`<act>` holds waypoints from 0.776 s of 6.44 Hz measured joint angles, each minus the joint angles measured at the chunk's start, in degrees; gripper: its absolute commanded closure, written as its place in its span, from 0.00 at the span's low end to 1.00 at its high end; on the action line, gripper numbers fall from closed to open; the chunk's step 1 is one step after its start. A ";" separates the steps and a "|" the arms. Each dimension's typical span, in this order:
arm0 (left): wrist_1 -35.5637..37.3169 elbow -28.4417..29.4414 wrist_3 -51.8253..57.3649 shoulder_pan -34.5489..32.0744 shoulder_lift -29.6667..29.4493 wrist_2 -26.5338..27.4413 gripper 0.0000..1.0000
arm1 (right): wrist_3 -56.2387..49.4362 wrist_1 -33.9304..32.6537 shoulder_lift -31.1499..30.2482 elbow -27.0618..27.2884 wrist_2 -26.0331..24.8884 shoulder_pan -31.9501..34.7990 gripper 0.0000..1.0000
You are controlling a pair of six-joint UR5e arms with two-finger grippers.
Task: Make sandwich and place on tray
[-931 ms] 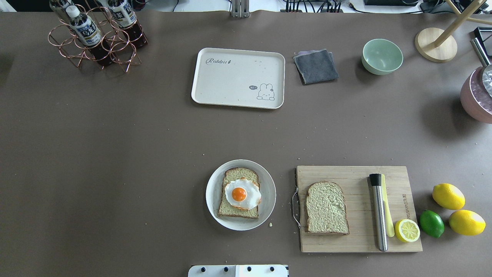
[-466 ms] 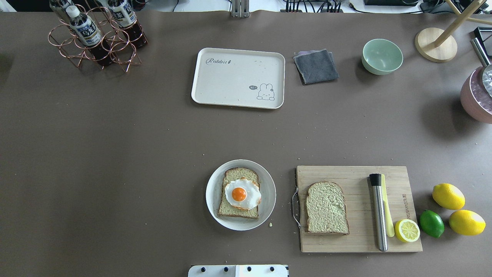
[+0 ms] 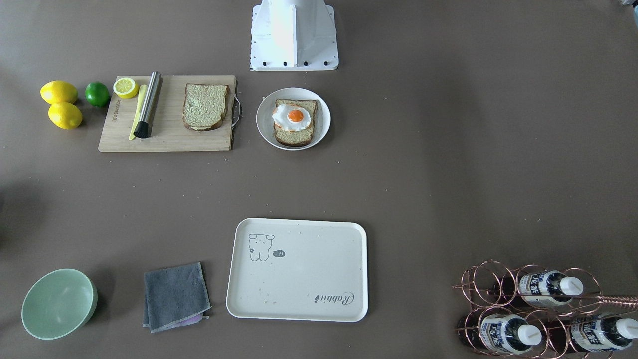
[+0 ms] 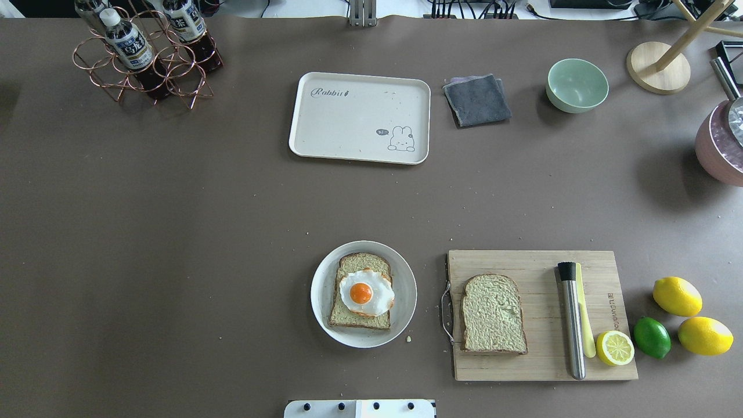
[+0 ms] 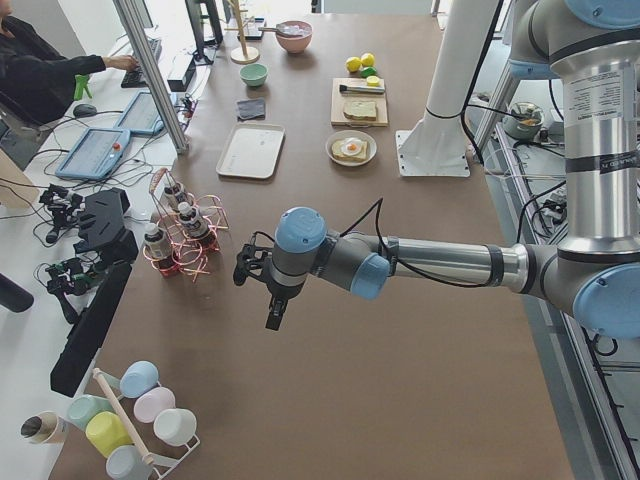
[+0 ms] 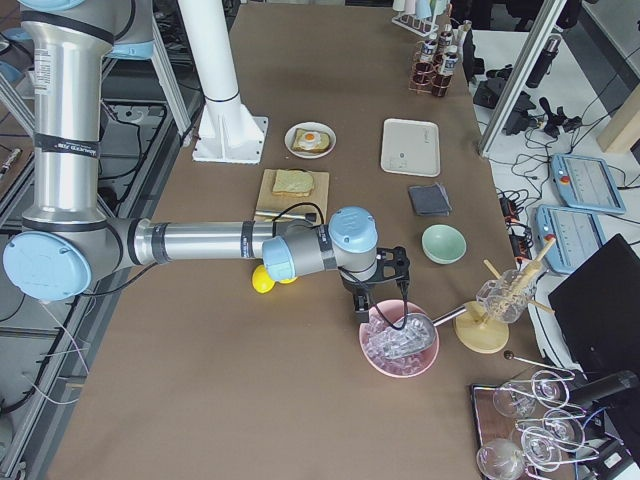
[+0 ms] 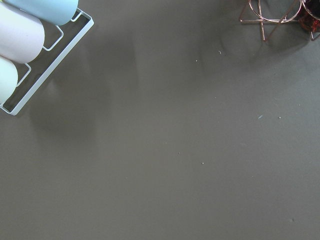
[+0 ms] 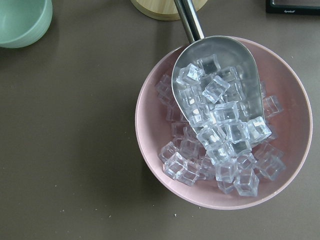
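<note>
One bread slice (image 4: pixel 364 264) lies on a round grey-white plate (image 4: pixel 319 296) with a fried egg (image 4: pixel 365 292) on top of it. A second bread slice (image 4: pixel 493 313) lies bare on a wooden cutting board (image 4: pixel 540 267). The cream tray (image 4: pixel 348 122) with "Rabbit" lettering stands empty at the table's far middle. Neither gripper shows in the overhead or front-facing views. My left gripper (image 5: pixel 272 315) hangs over bare table near a bottle rack. My right gripper (image 6: pixel 365 300) hangs over a pink bowl of ice. Both are open.
On the board lie a steel tool (image 4: pixel 572 319), a yellow knife and a lemon half (image 4: pixel 615 347). Two lemons (image 4: pixel 677 296) and a lime (image 4: pixel 651 337) sit to its right. A grey cloth (image 4: pixel 477 100), a green bowl (image 4: pixel 577 85), a bottle rack (image 4: pixel 145 55) and the pink ice bowl (image 8: pixel 150 120) stand farther off.
</note>
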 measured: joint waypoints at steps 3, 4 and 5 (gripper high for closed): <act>-0.60 -0.02 -0.04 0.00 0.08 0.00 0.02 | -0.36 0.29 -0.21 -0.04 0.78 0.00 0.00; -0.74 -0.13 -0.21 0.00 0.07 -0.03 0.02 | -0.42 0.30 0.04 0.03 0.81 0.00 0.00; -0.79 -0.27 -0.39 0.00 0.03 -0.07 0.02 | -0.23 0.29 0.33 0.38 0.82 -0.11 0.00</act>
